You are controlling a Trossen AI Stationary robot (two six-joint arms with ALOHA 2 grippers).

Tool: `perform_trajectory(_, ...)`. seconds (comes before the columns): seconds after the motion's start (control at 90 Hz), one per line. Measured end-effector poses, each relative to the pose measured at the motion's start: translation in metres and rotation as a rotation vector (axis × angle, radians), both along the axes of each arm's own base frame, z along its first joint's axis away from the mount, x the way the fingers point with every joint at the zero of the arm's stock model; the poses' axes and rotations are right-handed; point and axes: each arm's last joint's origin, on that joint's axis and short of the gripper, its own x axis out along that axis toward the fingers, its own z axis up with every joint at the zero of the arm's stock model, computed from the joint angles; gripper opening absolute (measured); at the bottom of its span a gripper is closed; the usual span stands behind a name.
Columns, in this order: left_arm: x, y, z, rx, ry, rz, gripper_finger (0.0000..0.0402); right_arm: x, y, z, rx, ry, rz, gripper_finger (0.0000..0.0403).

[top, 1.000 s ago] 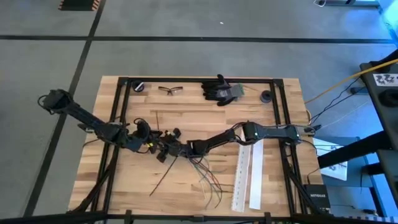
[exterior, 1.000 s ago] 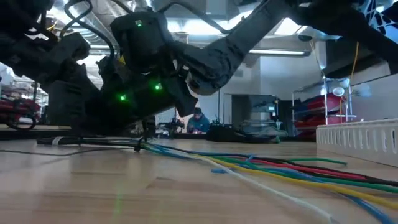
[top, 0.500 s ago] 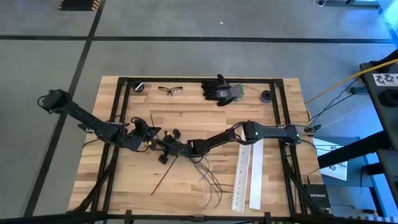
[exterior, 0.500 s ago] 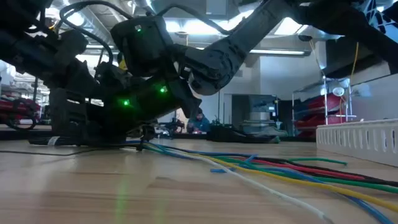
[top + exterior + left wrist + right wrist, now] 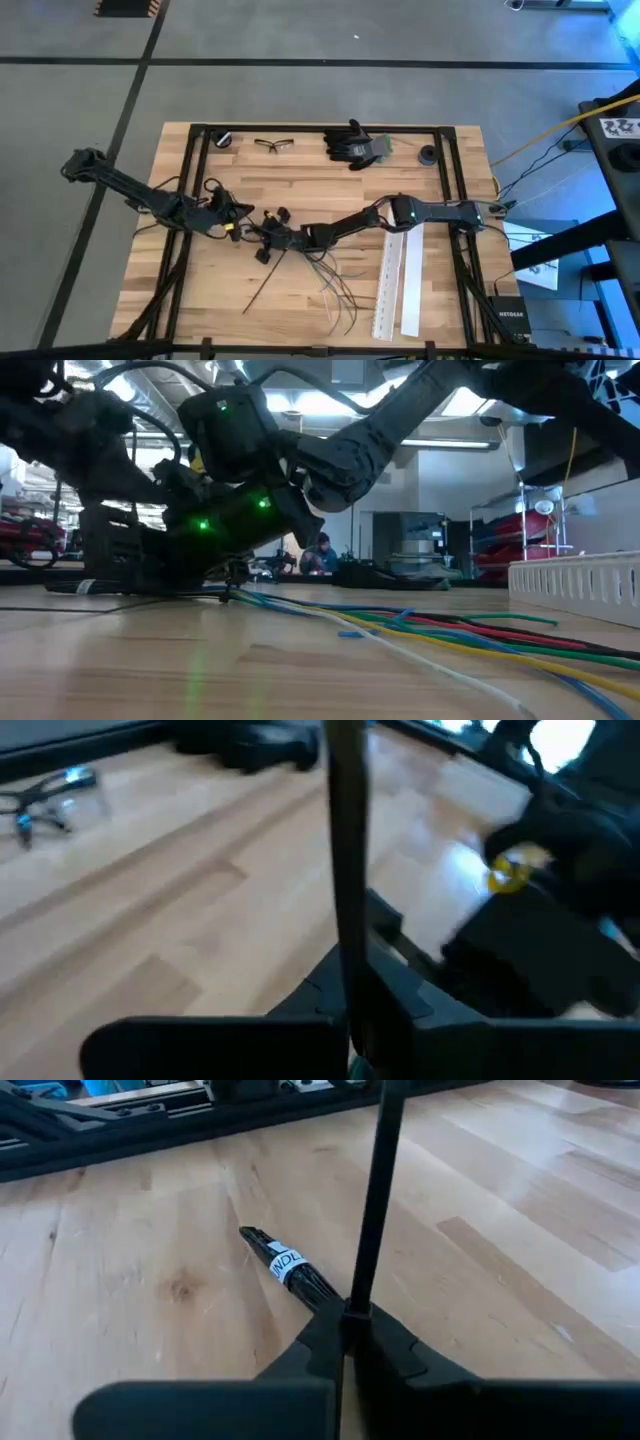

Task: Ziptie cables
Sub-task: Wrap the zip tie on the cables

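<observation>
Several thin loose cables [image 5: 335, 285] fan out on the wooden table near its front middle; in the low view they run across the foreground [image 5: 450, 630]. A dark bundle with a white label [image 5: 290, 1270] lies on the wood by the grippers. My left gripper [image 5: 238, 224] and right gripper [image 5: 268, 240] are near each other left of the table's centre. Each is shut on a thin black strap, seen in the left wrist view [image 5: 345, 870] and the right wrist view [image 5: 370, 1230]. Whether it is one strap, I cannot tell. My left gripper [image 5: 350, 1015] pinches the thin black strap [image 5: 346, 950] between its two shut fingers. The strap runs straight on past the fingertips, clear of the wood. Which part of the strap this is does not show. My right gripper [image 5: 345, 1325] pinches a thin black strap [image 5: 358, 1285] between its shut fingers. The strap leads straight away from the fingertips and rises above the table, over the labelled bundle. Its far end is out of the picture.
Two long white strips, one perforated and one plain, lie at the front right. Safety glasses [image 5: 273, 145], black gloves [image 5: 352, 143] and small round black parts [image 5: 428, 155] sit along the far edge. Black frame rails [image 5: 198, 170] cross the table on both sides.
My left gripper has turned and shifted a little to the left, away from my right gripper. The cables have not moved.
</observation>
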Motion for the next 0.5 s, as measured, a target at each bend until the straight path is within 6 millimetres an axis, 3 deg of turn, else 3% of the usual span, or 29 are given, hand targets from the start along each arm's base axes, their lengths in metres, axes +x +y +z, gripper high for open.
perform_trajectory(0.233, 0.003, 0.0, 0.041, 0.136, 0.02, -0.085, 0.0071, 0.0, 0.0, 0.0, -0.002, 0.002, 0.003, 0.0)
perform_trajectory(0.344, 0.0, -0.002, 0.063, 0.121, 0.06, -0.15, 0.0099, 0.0, 0.0, -0.001, -0.002, 0.003, 0.003, 0.0)
perform_trajectory(0.5, -0.003, -0.012, 0.059, -0.052, 0.154, -0.275, 0.0111, 0.0, 0.0, -0.001, -0.002, 0.003, 0.005, 0.0)
